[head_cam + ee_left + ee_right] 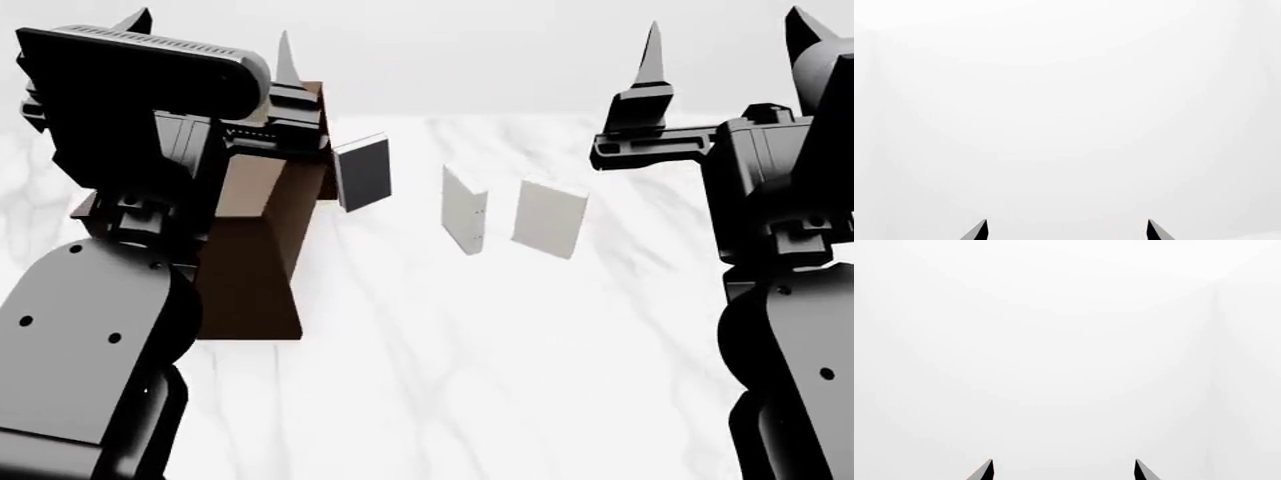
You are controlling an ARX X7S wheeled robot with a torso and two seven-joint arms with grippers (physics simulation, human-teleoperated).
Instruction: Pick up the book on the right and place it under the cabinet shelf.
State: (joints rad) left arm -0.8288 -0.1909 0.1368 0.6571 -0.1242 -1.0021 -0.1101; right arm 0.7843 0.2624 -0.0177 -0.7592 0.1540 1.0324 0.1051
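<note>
White marble tabletop point(534, 330), pale walls

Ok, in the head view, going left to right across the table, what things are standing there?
Brown cabinet → dark book → white book → plain whitish-grey book, the one farthest right. Both grippers are raised above the table, holding nothing.

No readable text, labels, brands, numbers or signs showing anywhere. Book point(550, 218) right of cabinet shelf point(262, 240) showing plain unmarked cover.
</note>
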